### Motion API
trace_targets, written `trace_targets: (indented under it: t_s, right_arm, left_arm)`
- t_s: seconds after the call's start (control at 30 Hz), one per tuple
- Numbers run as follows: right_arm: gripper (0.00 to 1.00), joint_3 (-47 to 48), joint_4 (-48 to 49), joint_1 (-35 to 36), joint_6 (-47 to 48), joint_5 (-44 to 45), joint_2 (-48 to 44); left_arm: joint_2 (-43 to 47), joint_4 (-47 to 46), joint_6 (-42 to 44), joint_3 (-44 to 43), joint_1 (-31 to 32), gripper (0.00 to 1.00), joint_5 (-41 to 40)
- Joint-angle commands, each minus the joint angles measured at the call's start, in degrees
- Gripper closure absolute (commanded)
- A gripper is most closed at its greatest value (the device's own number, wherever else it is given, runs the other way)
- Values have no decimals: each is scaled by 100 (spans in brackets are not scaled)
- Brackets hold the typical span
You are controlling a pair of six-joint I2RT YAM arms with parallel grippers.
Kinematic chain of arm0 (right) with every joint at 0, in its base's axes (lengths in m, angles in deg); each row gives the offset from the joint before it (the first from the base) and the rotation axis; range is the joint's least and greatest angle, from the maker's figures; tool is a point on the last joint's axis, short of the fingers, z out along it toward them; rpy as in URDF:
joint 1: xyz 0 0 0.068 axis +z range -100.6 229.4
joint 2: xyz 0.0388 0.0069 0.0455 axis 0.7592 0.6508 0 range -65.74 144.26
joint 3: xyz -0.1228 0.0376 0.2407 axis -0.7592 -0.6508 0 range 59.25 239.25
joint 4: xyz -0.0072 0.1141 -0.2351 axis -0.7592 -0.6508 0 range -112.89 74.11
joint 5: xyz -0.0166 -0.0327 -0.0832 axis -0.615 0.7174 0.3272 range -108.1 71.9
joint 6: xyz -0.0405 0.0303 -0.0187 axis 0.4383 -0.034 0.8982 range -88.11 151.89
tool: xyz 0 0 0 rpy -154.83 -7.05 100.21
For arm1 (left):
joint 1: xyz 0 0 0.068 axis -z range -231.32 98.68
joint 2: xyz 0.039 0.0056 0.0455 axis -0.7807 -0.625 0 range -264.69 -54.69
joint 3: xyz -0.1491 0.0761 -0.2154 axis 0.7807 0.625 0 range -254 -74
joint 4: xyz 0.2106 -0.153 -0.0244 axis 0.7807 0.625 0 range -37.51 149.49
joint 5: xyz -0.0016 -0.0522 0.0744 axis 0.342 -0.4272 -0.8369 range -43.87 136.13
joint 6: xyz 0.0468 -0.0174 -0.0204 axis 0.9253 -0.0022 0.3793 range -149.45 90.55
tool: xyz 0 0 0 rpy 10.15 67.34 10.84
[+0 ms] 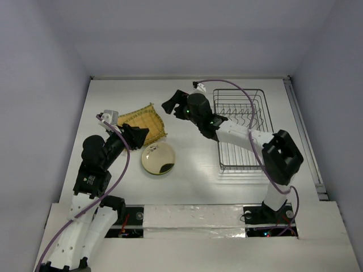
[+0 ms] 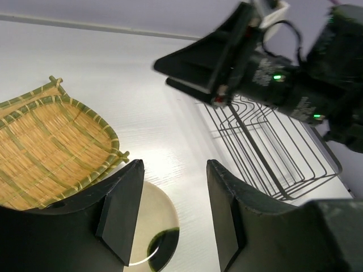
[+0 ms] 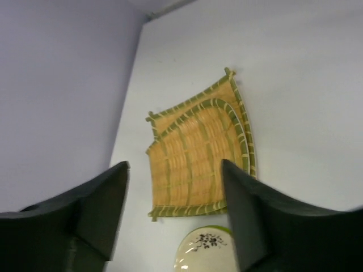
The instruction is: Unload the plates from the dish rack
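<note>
The dark wire dish rack [image 1: 243, 129] stands at the right, and I see no plate in it; it also shows in the left wrist view [image 2: 272, 153]. Two square yellow woven plates [image 1: 146, 120] lie stacked at the left middle of the table [image 3: 198, 150] [image 2: 45, 153]. A round cream plate with a dark patch [image 1: 158, 158] lies flat just in front of them [image 2: 153, 226] [image 3: 207, 252]. My left gripper [image 1: 143, 137] [image 2: 173, 215] is open and empty, just left of and above the cream plate. My right gripper [image 1: 172, 102] [image 3: 173, 215] is open and empty, between rack and woven plates.
The white table [image 1: 193, 170] ends at grey walls on the left, back and right. A rail [image 1: 303, 136] runs along its right edge. The right arm [image 1: 238, 133] reaches across the rack's left side. Purple cables loop over both arms.
</note>
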Motion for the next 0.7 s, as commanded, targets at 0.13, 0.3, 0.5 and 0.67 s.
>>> trace_targets:
  t_s: [0.13,0.3,0.5,0.67]
  right_arm:
    - [96,-1091,468,53,812,806,-1877]
    - [100,-2050,485,53,1243,1535,-3476]
    - [81,-3009,28,53,1963,2546,-5796]
    - [30,-3431,-551,53,2271,3450,-7185]
  left_arm:
    - [136,-248,85,-236,6,52,123]
    - [268,-265,58,-201,6,46,1]
    - [364,-265,67,-175,6,42,-149]
    - [356,-415,94,-166,6,42,-219]
